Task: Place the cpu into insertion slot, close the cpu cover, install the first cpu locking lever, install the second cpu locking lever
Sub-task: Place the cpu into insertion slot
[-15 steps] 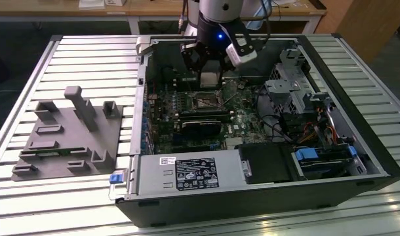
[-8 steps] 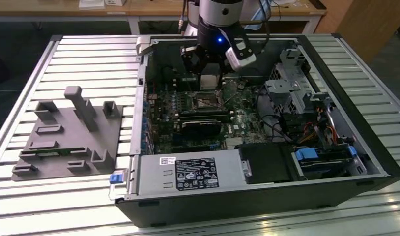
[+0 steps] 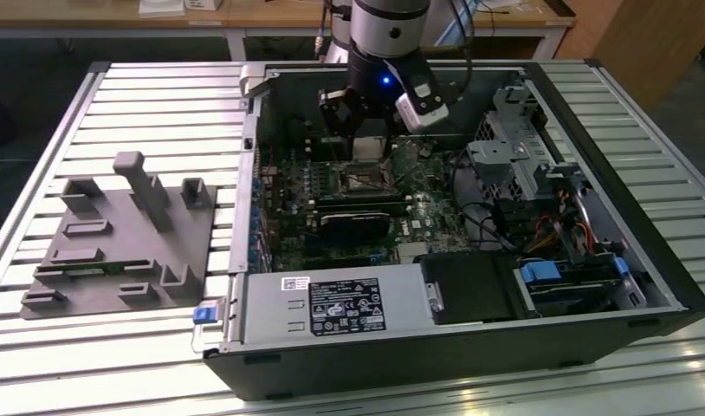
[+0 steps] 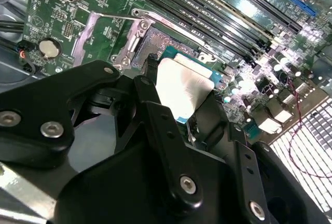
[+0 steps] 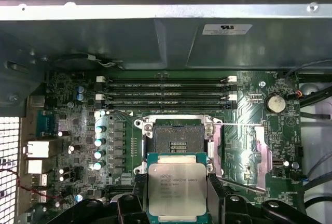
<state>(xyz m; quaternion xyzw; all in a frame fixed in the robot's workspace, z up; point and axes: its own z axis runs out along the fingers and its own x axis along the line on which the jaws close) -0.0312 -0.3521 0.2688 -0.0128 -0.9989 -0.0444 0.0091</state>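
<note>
Open computer case [image 3: 664,286] lying on its side on a slatted metal table [image 3: 156,95], with the arm reaching down into it. Grey moulded holder tray [image 3: 110,251] sits well away from the gripper, toward the exterior view's left. Green circuit board [image 3: 286,234] lines the case floor below the gripper. Power supply box [image 3: 329,303] at the near edge of the case, far from the gripper, has a black label with white print and a small white sticker, too small to read. Gripper [image 5: 178,193] is closed narrow on the cpu [image 5: 178,190], black fingers [image 5: 139,193] pinching its two opposite edges. The cpu's pale metal top faces the camera in the first wrist view and carries several lines of fine print. The cpu [image 4: 181,89] is held above the board and is not seated. Insertion slot [image 5: 176,143] is just ahead of the fingertips, bare, dark centre showing. Cpu cover [image 5: 263,156] is swung open and lies flat beside the slot, off to one side of the gripper, also seen in the second wrist view [image 4: 89,32]. Memory slots [image 5: 166,92] lie beyond the slot. White label [image 5: 226,29] on the case wall further out, print unreadable. Coin battery [image 5: 275,103] beyond the open cover.
</note>
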